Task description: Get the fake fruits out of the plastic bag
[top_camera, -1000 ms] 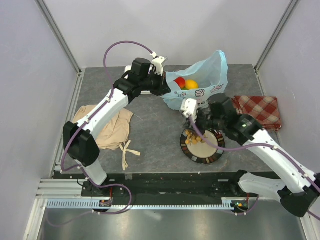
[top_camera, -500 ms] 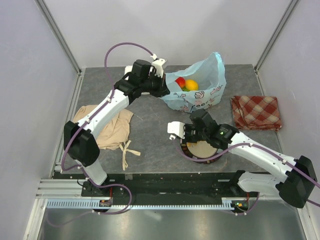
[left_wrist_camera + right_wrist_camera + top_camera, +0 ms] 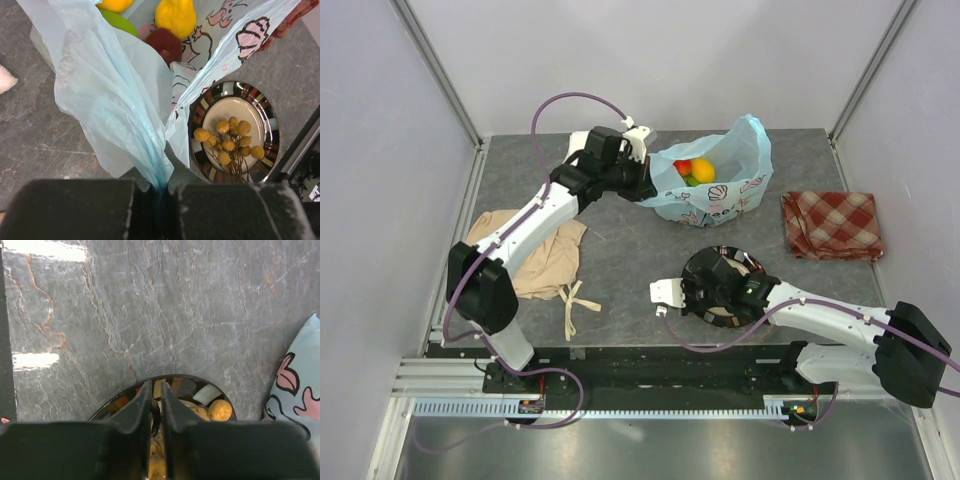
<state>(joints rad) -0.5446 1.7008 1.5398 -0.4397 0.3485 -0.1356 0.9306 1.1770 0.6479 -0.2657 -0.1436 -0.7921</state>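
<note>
Nearest to us, the right hand hung over the striped plate at the near middle of the counter. Its fingers were drawn almost together with only a sliver between them, and we could not tell whether they pinched a stem. The tan berry cluster lay on that plate, already out of the bag. To the left the beige cloth lay well apart, and bare counter ran between the plate and the bag. Beyond that strip, ahead of the right hand and a little to its right, sat the plastic bag, its long axis lying left to right and its mouth open upward. The fake fruits rested low inside, among them a yellow pear, a dark-red piece and a green one. The left hand was pressed shut on the bag's gathered left rim, so we judged the right arm the free one for the next reach, straight across the bare counter. Room was tighter past the bag, with the back wall close behind it. The checked cloth lay near its right side.
</note>
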